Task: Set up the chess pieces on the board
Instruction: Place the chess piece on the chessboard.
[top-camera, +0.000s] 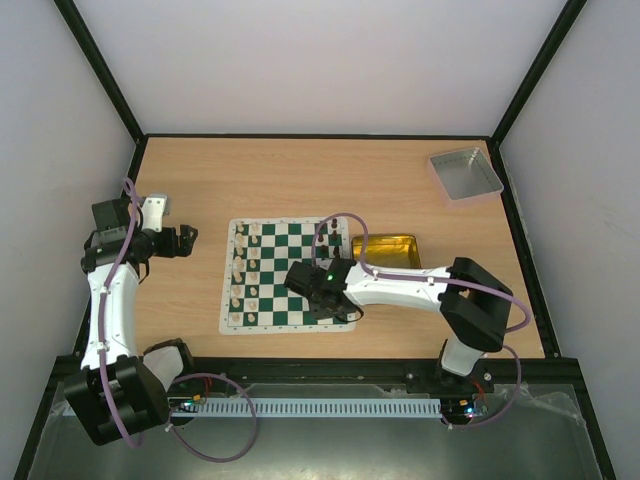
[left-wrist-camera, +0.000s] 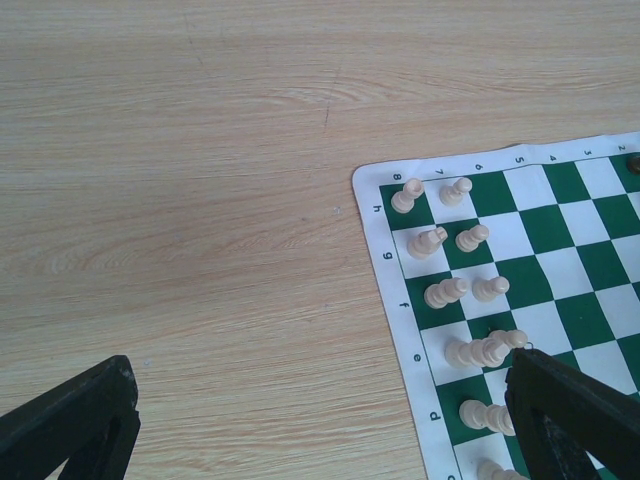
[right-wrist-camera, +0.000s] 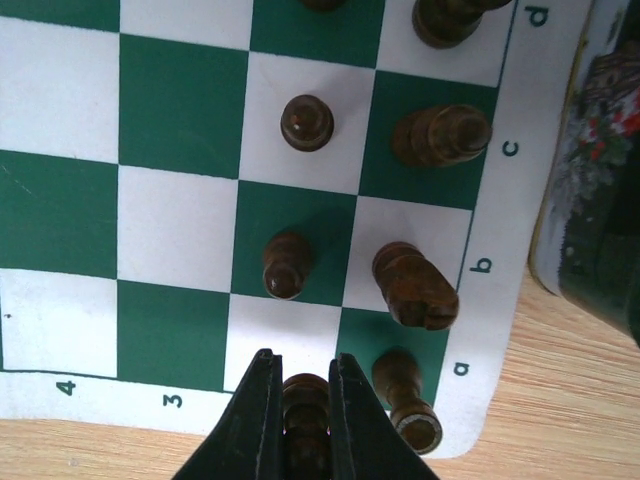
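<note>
The green and white board lies mid-table. Cream pieces stand in two files along its left edge, and they also show in the left wrist view. Dark brown pieces stand along its right edge. My right gripper is shut on a dark pawn over the white square by the board's near right corner. Next to it a dark rook stands upright with its hollow top showing. Two dark pawns stand ahead. My left gripper is open and empty over bare wood, left of the board.
A shiny gold tray lies against the board's right edge, and its side shows in the right wrist view. A grey metal tray sits at the far right corner. Black frame rails bound the table.
</note>
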